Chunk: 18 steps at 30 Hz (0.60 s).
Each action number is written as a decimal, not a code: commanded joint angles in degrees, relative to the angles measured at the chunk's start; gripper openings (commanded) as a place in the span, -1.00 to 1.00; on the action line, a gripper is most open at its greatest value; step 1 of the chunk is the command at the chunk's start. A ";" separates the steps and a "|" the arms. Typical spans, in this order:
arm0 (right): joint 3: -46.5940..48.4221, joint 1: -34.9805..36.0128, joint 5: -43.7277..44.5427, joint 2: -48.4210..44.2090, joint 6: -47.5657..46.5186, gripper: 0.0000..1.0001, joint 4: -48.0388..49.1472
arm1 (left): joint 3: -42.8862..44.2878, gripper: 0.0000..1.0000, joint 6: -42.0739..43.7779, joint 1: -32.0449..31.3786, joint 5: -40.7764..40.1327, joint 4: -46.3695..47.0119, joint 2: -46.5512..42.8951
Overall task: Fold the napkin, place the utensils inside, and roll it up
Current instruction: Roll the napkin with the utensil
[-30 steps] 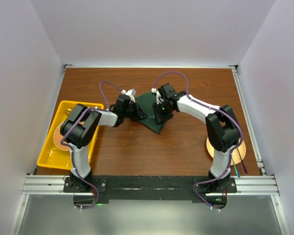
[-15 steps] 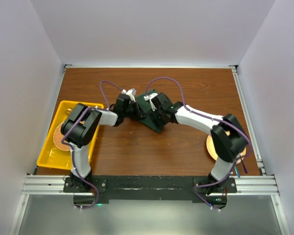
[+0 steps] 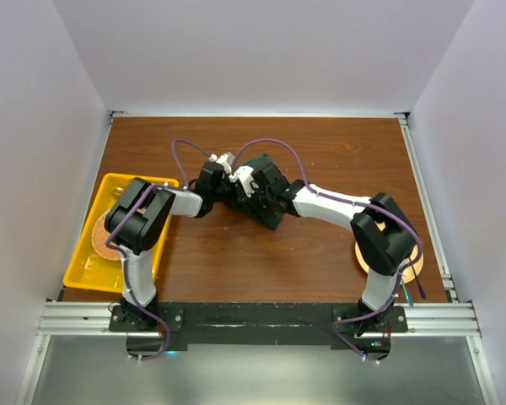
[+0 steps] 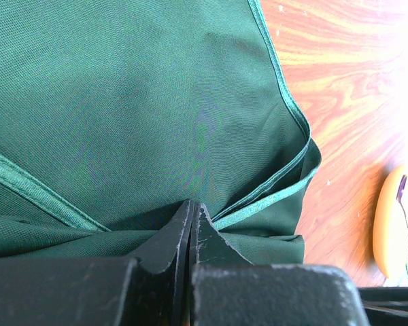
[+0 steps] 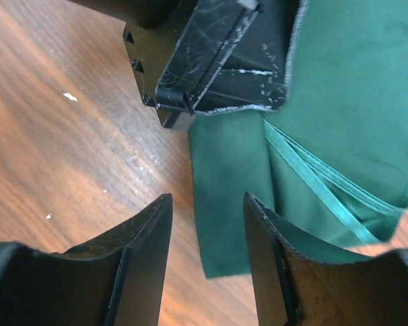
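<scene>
The dark green napkin (image 3: 272,218) lies bunched in folds at mid-table, and its hemmed layers fill the left wrist view (image 4: 156,102). My left gripper (image 3: 236,192) is shut, its tips (image 4: 191,207) pinched into a fold of the cloth. My right gripper (image 3: 251,194) stands open right beside it. Its jaws (image 5: 207,210) straddle a lower corner of the napkin (image 5: 228,197) without gripping it. The utensils (image 3: 418,283) are thin sticks lying by the orange plate (image 3: 367,257) at the near right.
A yellow tray (image 3: 78,272) with a woven round mat (image 3: 95,238) in it sits at the left edge. Metal rails run along the table's right side and near edge. White walls close in the back and sides.
My right arm has swung left across the napkin until its gripper sits next to the left one, and the cloth lies much as it did before. The left gripper has stayed shut in place.
</scene>
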 commanded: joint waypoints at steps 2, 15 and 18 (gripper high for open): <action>0.25 -0.07 -2.13 1.19 -2.16 -0.03 5.00 | -3.35 -1.00 3.92 0.38 -4.09 -13.29 5.46; 0.42 0.37 2.07 7.96 -1.99 0.07 6.50 | -3.53 -1.00 3.48 0.47 -2.86 -12.59 5.82; 0.86 0.90 5.33 9.19 -0.15 0.00 4.39 | -3.96 -1.00 3.21 0.56 -2.25 -11.89 5.64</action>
